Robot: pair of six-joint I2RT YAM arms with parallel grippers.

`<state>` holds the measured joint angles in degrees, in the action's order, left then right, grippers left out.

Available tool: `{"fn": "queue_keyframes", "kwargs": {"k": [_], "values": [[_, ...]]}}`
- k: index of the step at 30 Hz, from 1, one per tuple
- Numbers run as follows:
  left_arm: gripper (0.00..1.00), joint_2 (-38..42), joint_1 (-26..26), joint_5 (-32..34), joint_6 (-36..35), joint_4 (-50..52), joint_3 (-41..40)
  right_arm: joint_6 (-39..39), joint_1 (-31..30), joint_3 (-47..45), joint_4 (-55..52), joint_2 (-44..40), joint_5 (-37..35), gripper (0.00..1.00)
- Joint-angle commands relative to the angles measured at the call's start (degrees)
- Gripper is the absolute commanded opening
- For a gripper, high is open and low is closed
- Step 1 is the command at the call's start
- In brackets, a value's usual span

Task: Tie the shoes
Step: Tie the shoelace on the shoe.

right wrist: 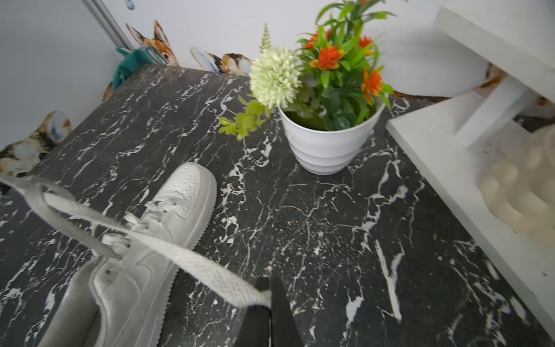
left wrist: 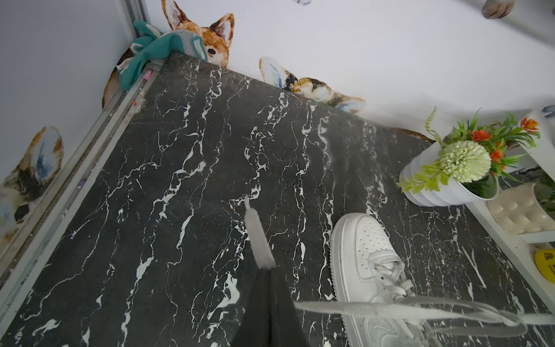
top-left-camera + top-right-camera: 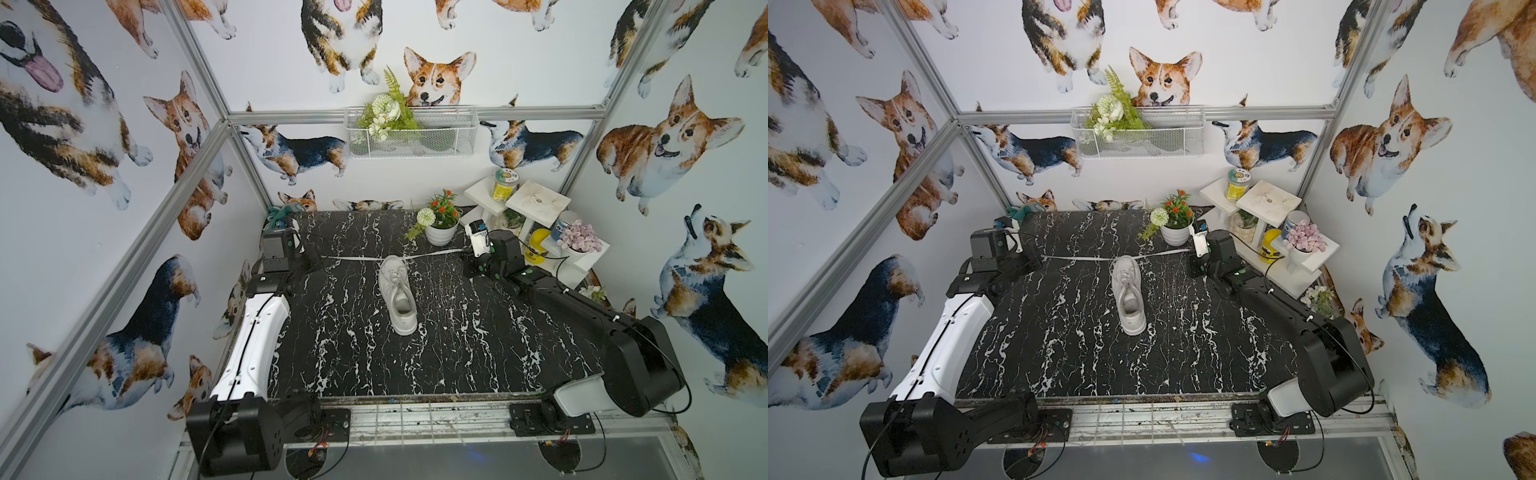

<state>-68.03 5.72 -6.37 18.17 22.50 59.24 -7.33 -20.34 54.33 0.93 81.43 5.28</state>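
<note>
Sneaker (image 3: 397,296) mid-bench (image 3: 457,353), toe toward back wall. Your left end effector (image 2: 265,270) and right end effector (image 1: 270,296) each clamped on laces (image 3: 353,258), stretched taut sideways. Overpull: lace slips free, or sneaker skids, tips.

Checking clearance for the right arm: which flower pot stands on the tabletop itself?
The white ribbed pot with orange flowers, beyond the toe of the shoe. The pink-flowered pot sits on the shelf instead.
</note>
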Motion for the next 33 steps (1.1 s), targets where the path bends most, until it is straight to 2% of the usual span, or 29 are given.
{"fn": "queue_keyframes", "kwargs": {"k": [1, 8, 14, 21, 26, 33], "values": [[0.00, 1.4, 0.6, -0.1, 1.2, -3.0, -2.8, -0.6, 1.7, -1.8, -1.2, -1.3, -3.0, 0.00], [0.00, 3.4, 1.2, 0.8, 2.1, -4.9, -9.0, -0.5, 4.0, -5.2, -3.2, -1.5, -6.4, 0.00], [0.00, 3.9, 5.0, 4.0, 3.0, -6.7, -12.2, -0.8, 5.9, -7.2, -3.9, -0.7, -9.1, 0.00], [0.00, 7.0, 11.1, 3.2, 0.9, -4.8, -9.8, -0.3, 9.9, -8.5, -4.5, -3.5, -10.0, 0.00], [0.00, 8.2, 11.6, 2.2, 1.2, -3.9, -7.6, 0.2, 10.1, -8.0, -5.5, -3.9, -10.7, 0.00], [0.00, 7.9, 12.3, 1.8, 2.6, -6.6, -11.9, 0.6, 11.6, -8.5, -5.9, -1.8, -13.4, 0.00]]}}
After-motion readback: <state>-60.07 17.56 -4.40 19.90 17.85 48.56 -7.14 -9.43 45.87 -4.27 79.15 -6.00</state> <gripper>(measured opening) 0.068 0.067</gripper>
